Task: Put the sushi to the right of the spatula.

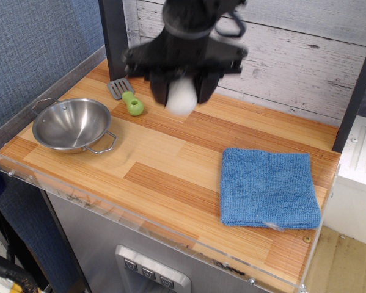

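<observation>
Pincer [183, 91] closed on the sushi [181, 97], jaws pointing down, white rice ball pinched between two dark fingers [160, 90] and hanging clear above the tabletop [170, 177]. Black band of the sushi not made out from this angle, only the pale rounded underside showing. Held at the back of the wooden surface, close to the plank wall [292, 55].

Just left of the load and level with it in the frame, the spatula [126, 96]: grey slotted head toward the back corner, lime-green handle pointing forward and to the right, long axis running diagonally toward the pincer. Green handle end near the sushi but apart from it, a strip of bare wood showing between them.

Sushi already on the right-hand side of the spatula as seen here; by this view, a descent more or less straight down likely enough to land it in place, with little sideways travel wanted. Exact depth over the wood hard to judge from one camera.

Further out: steel bowl [73, 125] at front left, blue cloth [268, 188] at front right, both well apart from the drop spot.
</observation>
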### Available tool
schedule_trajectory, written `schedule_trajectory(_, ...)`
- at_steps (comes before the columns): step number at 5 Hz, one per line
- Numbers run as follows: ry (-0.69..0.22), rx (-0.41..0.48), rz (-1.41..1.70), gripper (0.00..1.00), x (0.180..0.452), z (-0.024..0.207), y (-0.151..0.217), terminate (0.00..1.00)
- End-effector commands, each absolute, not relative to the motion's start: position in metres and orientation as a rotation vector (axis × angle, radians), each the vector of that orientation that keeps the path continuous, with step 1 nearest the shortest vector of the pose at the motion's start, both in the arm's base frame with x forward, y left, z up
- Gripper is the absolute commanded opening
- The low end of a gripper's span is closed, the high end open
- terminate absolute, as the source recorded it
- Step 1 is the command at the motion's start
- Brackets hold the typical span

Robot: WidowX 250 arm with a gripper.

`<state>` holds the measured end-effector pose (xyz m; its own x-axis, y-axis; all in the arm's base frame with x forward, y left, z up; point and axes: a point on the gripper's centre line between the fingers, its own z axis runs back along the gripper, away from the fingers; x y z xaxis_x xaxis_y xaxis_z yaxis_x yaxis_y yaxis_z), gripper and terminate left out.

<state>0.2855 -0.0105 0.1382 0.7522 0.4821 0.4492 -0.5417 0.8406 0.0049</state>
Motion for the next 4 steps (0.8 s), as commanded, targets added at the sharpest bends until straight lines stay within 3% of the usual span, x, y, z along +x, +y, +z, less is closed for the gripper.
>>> schedule_trajectory(1,-0.457,0.154,0.57,0.0,0.326,0.142,0.002,0.0)
schedule_trajectory(4,-0.355,0.207,0.596,0.0,0.363,0.088,0.031,0.0)
